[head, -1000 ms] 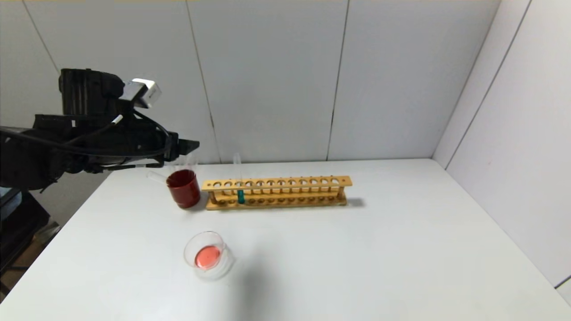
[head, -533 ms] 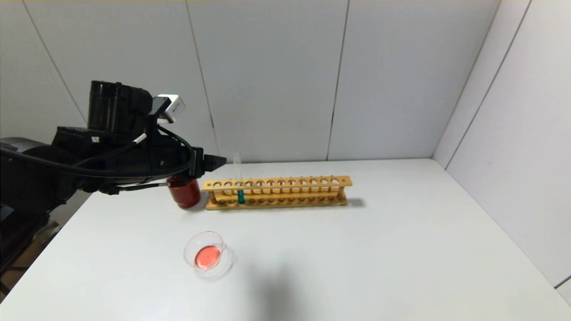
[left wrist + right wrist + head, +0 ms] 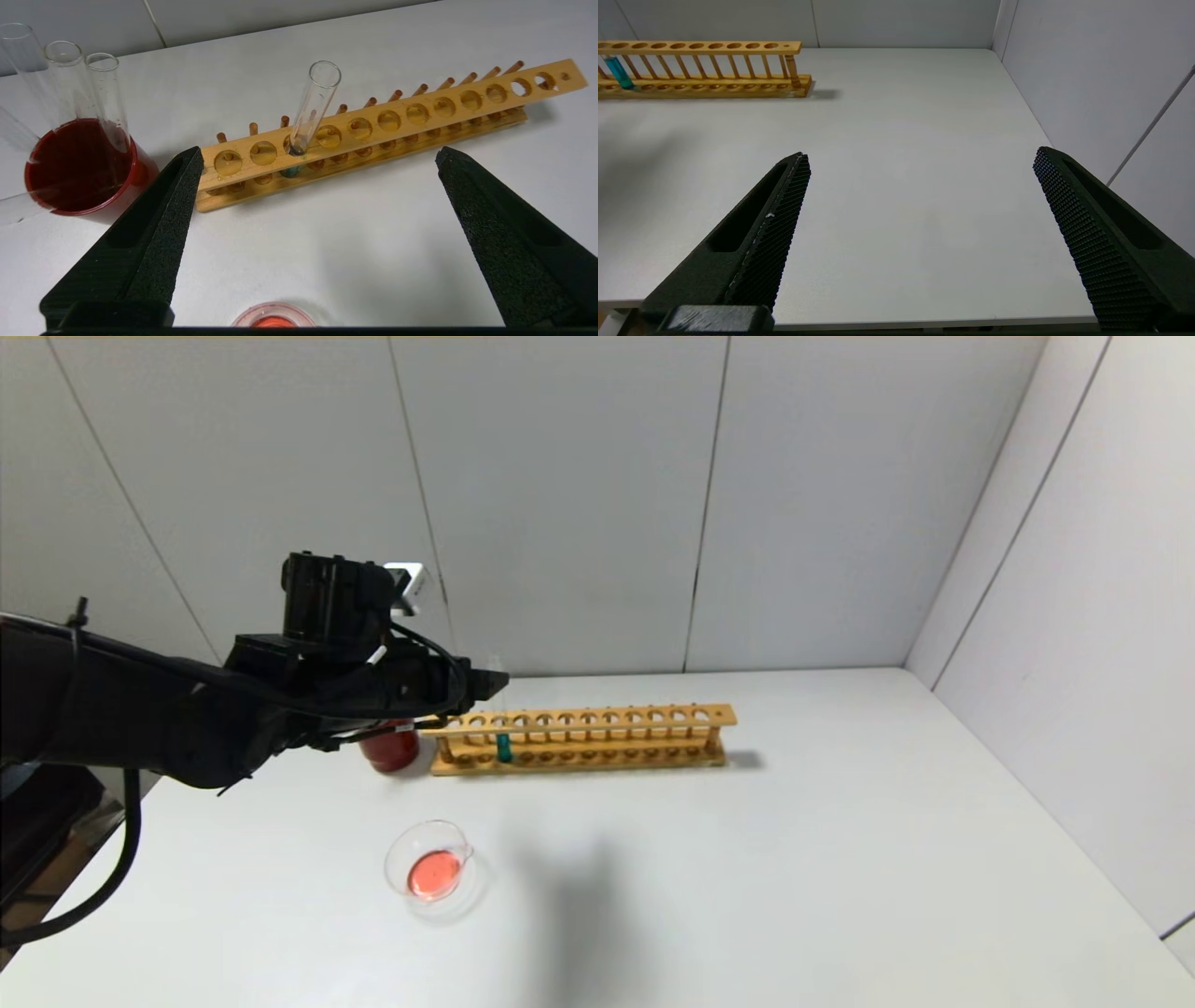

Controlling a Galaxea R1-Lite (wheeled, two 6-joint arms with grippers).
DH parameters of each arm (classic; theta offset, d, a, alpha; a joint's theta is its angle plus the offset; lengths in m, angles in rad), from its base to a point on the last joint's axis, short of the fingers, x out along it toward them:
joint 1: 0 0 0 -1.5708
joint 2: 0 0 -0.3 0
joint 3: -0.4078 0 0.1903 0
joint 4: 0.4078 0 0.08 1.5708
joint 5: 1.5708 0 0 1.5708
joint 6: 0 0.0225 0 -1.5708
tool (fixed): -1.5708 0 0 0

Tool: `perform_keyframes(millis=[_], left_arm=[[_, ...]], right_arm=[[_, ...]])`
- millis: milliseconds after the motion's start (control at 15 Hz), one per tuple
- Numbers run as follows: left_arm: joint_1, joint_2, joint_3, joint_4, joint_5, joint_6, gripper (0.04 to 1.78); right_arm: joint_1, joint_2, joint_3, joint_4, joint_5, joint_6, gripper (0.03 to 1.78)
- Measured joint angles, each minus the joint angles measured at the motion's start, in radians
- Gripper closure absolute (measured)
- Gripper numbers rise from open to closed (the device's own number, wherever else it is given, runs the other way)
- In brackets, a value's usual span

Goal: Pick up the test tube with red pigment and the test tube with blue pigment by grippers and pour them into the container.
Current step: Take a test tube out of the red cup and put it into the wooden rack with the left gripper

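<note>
The test tube with blue pigment (image 3: 312,108) is standing in the wooden test tube rack (image 3: 579,739), in a hole near the rack's left end, leaning slightly, its teal liquid sitting low at the rack's base. No tube holding red liquid is showing. The container (image 3: 431,869), a shallow clear glass dish with a pouring lip, is sitting on the white table (image 3: 794,877) nearer the robot than the rack, well apart from it, with a pool of red liquid lying in its bottom.

The left gripper (image 3: 317,161) is hovering above the table on the robot's side of the rack, fingers spread wide and gripping nothing, the blue tube lying beyond the gap between them. Just beside the rack's left end a dark red cup (image 3: 81,165) is holding several clear empty tubes (image 3: 105,93).

The right gripper (image 3: 920,163) is hanging over the bare right part of the table, fingers spread wide, holding nothing.
</note>
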Motion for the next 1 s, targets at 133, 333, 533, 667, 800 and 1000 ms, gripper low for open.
perform_keyframes(millis=[133,333,533,667,800,1000], left_arm=[[-0.001,0.044,-0.005,-0.042,0.000,0.002,0.07],[-0.002,0.110,-0.026,-0.062,0.006,-0.001,0.07],[-0.002,0.168,-0.071,-0.064,0.007,0.003,0.07],[0.001,0.203,-0.103,-0.064,0.008,0.007,0.15],[0.004,0.234,-0.133,-0.059,0.009,0.009,0.33],[0.006,0.283,-0.175,-0.062,0.010,0.030,0.80]], right_arm=[[0.000,0.000,0.000,0.000,0.000,0.000,0.06],[0.000,0.000,0.000,0.000,0.000,0.000,0.06],[0.000,0.000,0.000,0.000,0.000,0.000,0.06],[0.000,0.000,0.000,0.000,0.000,0.000,0.06],[0.000,0.000,0.000,0.000,0.000,0.000,0.06],[0.000,0.000,0.000,0.000,0.000,0.000,0.06]])
